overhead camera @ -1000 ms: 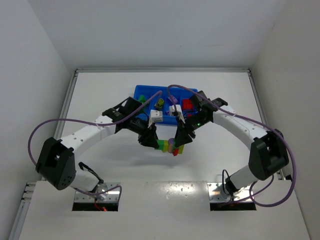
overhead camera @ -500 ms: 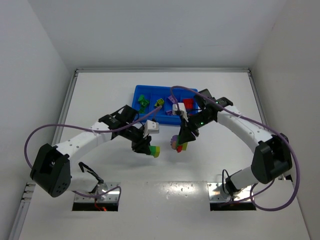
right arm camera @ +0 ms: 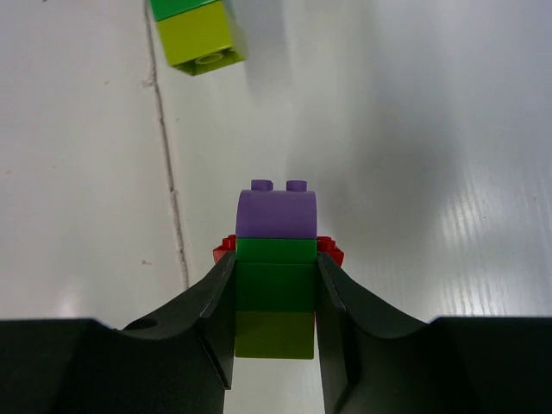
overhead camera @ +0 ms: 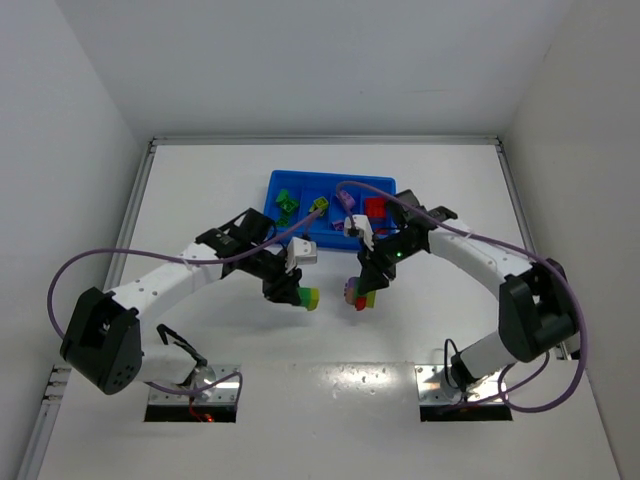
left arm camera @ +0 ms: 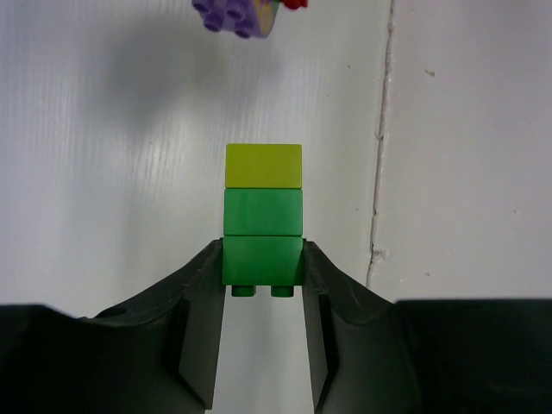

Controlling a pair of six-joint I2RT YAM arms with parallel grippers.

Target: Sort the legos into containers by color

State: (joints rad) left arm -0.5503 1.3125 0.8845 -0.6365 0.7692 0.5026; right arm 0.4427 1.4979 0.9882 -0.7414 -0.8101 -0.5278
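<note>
left claw [left arm camera: 261, 263]: clamped on the near end of a green stack [left arm camera: 263, 211]. It's two green bricks, then a yellow-green one sticking out front.
right claw [right arm camera: 276, 267]: clamped on a mixed stack [right arm camera: 276, 226]. Yellow-green sits deepest between the jaws, then green, with purple out front and a bit of red poking out either side.
claw vs claw: pointing at each other, near but not touching.
tray [overhead camera: 330, 178]: beyond both claws, with loose legos [overhead camera: 375, 207] in its compartments.
surface [overhead camera: 200, 180]: white, under both claws.
</note>
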